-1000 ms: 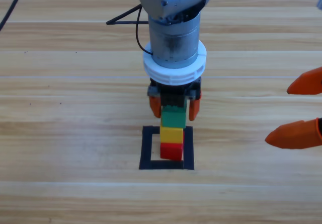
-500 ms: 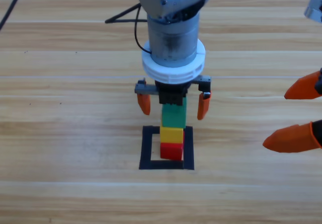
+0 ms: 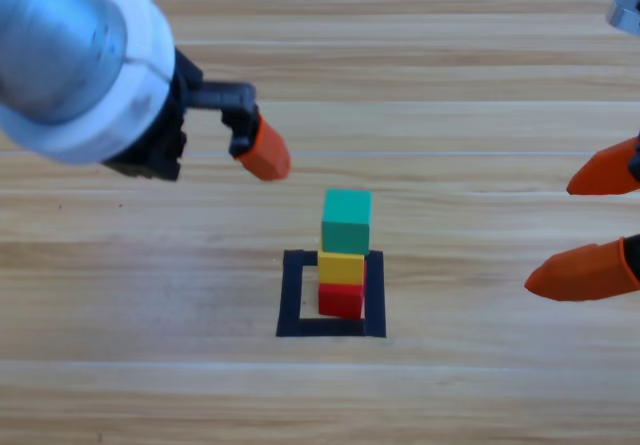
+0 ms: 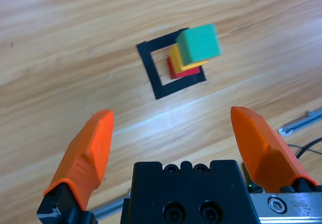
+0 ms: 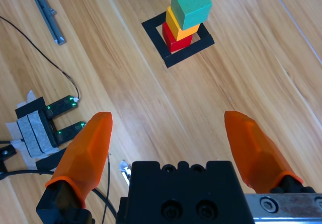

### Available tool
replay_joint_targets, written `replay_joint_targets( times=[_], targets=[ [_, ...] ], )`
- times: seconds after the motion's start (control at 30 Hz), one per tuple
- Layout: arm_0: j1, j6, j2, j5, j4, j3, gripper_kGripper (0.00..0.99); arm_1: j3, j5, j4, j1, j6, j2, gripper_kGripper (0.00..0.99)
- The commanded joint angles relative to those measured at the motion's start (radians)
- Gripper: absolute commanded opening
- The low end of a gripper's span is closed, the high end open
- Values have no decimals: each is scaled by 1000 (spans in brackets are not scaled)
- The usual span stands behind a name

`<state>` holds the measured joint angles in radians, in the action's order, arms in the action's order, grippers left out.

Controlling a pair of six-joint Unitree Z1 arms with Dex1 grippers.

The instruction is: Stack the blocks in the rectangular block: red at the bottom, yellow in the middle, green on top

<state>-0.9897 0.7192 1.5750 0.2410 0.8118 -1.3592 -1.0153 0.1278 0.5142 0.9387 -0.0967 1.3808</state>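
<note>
Where the flat rectangular outline of black tape [image 3: 291, 295] lies on the wooden table [image 3: 130, 285], three small plain cubes stand in one column inside it: one bright red cube [image 3: 341, 300] at the bottom on the bare wood, one yellow cube [image 3: 342, 267] resting on it, and one teal-green cube [image 3: 347, 221] on top. In both wrist views the green cube sits slightly turned against the yellow one beneath it. Nothing touches the stack.

Two grippers are in view, each with two orange jaws. The left gripper [image 4: 173, 146] hangs up and to the left of the column, well apart from it, its jaws spread wide with nothing between them; the high view shows only one of its orange jaws, the other being hidden behind the grey arm. The right gripper [image 3: 600, 220] waits at the picture's right edge, also released, its jaws parted and empty.

Beyond the tape, the right wrist view shows one metal rail [image 5: 45, 12] and two small black devices with green lights [image 5: 48, 121] on the wood.
</note>
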Motion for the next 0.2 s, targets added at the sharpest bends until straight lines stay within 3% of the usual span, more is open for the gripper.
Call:
replay_joint_targets(
  times=[0.03, 0.2],
  targets=[
    [-204, -47, 69, 78, -63, -11, 990, -6, 13, 15, -28, -8, 41, 986],
    [-219, -57, 96, 80, -82, -12, 990, -8, 13, 18, -28, -8, 43, 986]
  ],
)
